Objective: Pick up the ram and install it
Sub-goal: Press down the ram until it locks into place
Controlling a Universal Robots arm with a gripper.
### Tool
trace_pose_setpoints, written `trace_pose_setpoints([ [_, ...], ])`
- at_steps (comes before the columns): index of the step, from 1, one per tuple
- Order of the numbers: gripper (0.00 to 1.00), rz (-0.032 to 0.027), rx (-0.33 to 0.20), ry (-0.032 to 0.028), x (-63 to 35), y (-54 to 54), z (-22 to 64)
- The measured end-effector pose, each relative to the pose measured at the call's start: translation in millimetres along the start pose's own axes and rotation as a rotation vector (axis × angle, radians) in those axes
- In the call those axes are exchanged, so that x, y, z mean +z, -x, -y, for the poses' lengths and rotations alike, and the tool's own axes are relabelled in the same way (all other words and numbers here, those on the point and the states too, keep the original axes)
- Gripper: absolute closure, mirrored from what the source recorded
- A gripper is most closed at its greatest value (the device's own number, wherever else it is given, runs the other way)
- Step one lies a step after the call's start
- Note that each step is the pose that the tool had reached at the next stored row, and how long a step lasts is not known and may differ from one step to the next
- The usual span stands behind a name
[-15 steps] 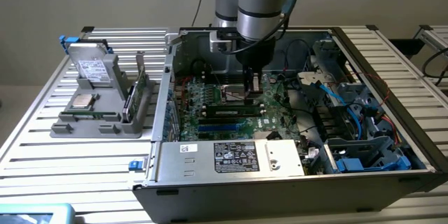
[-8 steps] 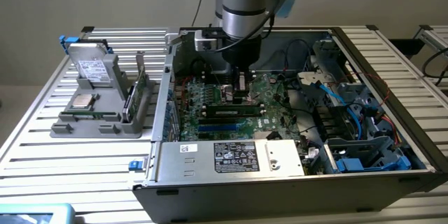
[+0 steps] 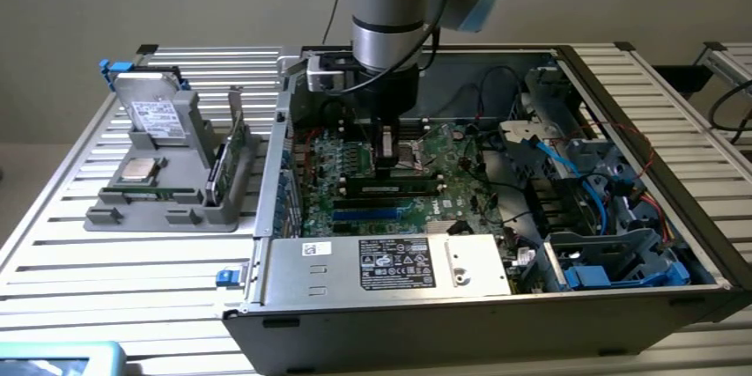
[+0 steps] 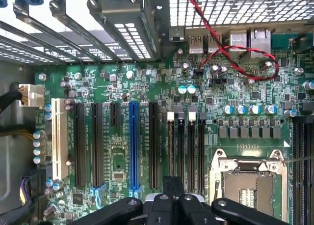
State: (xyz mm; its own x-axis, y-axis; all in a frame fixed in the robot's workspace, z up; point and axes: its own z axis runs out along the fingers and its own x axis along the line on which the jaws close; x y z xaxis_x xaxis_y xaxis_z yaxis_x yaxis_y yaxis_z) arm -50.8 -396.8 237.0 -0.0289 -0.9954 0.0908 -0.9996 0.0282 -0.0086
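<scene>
Inside the open computer case (image 3: 611, 301), the claw (image 3: 385, 149) hung low over the motherboard (image 3: 352, 165), clenched with nothing visibly between its fingers (image 4: 171, 205). Just beneath and beside it lay the ram (image 3: 394, 188), a long stick resting along the memory slots (image 4: 185, 146), next to the empty processor socket (image 4: 248, 178). Whether the stick had latched fully could not be told. Well off to the claw's side, outside the case, a grey holder (image 3: 165, 209) on the desk (image 3: 94, 279) carried a processor chip (image 3: 141, 170) and another upright stick (image 3: 235, 143). My judgement: if the ram sat uneven in its slot, any downward press from the clenched claw could tilt it, bending contacts or leaving one end unlatched.
</scene>
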Motion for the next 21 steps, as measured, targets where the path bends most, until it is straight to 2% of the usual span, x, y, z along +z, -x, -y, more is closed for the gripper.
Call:
trace_pose_setpoints([
  [5,0.89,-0.0009,0.000,-0.0001,2.4,1.0,-5.7],
  [9,0.89,-0.0012,0.000,-0.0004,4.6,4.1,-6.9],
  [17,0.89,-0.0059,0.000,-0.0006,7.4,4.7,-6.9],
  [21,0.89,-0.0103,0.000,-0.0003,9.6,4.8,-7.0],
])
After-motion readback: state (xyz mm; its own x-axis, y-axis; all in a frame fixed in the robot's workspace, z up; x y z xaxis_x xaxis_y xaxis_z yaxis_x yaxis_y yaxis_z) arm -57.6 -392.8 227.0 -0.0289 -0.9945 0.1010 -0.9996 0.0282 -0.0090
